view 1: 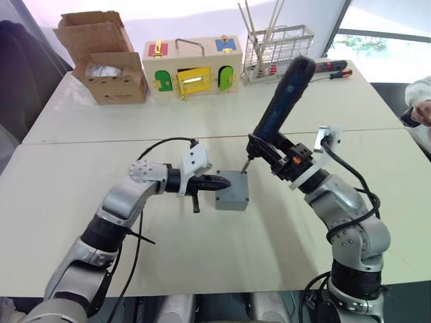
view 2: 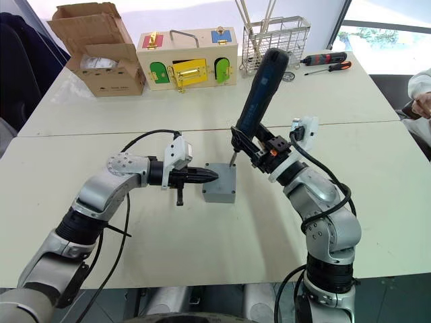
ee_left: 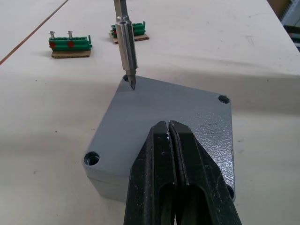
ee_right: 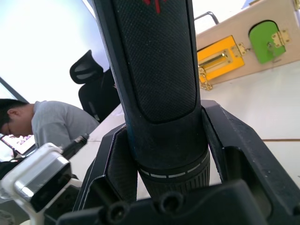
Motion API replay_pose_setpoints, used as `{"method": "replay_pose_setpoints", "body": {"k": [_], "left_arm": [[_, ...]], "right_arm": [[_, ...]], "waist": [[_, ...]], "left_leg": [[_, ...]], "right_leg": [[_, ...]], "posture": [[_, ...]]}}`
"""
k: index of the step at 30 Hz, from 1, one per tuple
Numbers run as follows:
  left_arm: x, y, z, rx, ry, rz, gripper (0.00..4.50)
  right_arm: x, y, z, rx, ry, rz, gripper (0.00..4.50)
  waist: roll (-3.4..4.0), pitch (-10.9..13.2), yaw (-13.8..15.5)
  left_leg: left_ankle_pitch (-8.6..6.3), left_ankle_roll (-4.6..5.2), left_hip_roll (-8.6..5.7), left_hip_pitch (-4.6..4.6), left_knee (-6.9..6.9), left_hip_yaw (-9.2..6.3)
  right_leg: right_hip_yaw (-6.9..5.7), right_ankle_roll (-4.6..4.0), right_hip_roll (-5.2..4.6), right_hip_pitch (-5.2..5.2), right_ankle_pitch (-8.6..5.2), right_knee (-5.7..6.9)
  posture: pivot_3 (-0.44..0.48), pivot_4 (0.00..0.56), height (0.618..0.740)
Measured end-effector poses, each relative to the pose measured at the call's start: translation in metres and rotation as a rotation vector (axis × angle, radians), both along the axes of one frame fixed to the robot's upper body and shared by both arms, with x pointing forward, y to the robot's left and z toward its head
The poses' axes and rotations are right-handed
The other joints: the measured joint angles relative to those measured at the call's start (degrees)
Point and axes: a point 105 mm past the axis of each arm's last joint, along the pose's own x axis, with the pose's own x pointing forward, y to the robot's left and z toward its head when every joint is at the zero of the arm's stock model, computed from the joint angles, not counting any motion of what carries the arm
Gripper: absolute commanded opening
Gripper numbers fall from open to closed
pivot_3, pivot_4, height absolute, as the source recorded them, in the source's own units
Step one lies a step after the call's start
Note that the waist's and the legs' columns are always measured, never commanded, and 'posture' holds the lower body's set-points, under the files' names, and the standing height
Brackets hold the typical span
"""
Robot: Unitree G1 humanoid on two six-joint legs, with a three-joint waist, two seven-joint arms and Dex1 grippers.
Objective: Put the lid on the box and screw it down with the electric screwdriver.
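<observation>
The left gripper, fingers pressed together, rests on the lid closing the box. Just beyond it, the right gripper clamps the tilted screwdriver, its bit tip just beside the lid's far corner hole

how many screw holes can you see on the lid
4: one at the corner under the electric screwdriver bit, one at the adjacent corner, one at the corner beside the left tool. The left tool partly hides the fourth.
</observation>
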Motion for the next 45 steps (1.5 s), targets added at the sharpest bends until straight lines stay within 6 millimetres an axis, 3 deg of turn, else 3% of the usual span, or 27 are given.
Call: {"method": "replay_pose_setpoints", "body": {"k": [18,28,35,45], "left_arm": [[-0.003,0.0,-0.001,-0.002,0.005,-0.01,0.0],[-0.004,0.001,-0.004,0.006,0.012,-0.007,0.0],[-0.004,0.001,-0.008,0.018,0.019,-0.001,0.0],[-0.004,0.002,-0.011,0.02,0.035,0.011,0.0]], "right_arm": [[0.001,-0.006,-0.004,-0.014,-0.017,-0.031,1.77],[-0.007,0.019,-0.008,-0.201,-0.116,0.062,1.77],[-0.004,0.019,-0.017,-0.21,-0.119,0.075,1.77],[-0.001,0.024,-0.022,-0.234,-0.128,0.09,1.77]], "waist": [[0.0,0.0,0.0],[-0.22,-0.3,-0.2],[-0.42,-0.6,-0.1],[-0.7,-1.3,-0.2]], "left_leg": [[0.0,0.0,0.0,0.05,0.01,0.0],[-0.04,0.06,0.01,0.24,-0.07,0.0],[-0.28,0.47,0.06,0.88,-0.33,0.02],[-0.27,0.45,0.08,1.12,-0.75,0.06]], "right_leg": [[-0.01,0.0,0.0,0.07,0.0,-0.03],[-0.03,-0.01,0.08,0.22,-0.01,-0.06],[-0.02,-0.02,0.09,0.76,-0.02,-0.2],[-0.01,-0.03,0.09,0.77,-0.03,-0.28]], "posture": [[0.0,0.15,0.73],[0.0,0.15,0.73],[0.0,0.15,0.73],[0.0,0.15,0.73]]}}
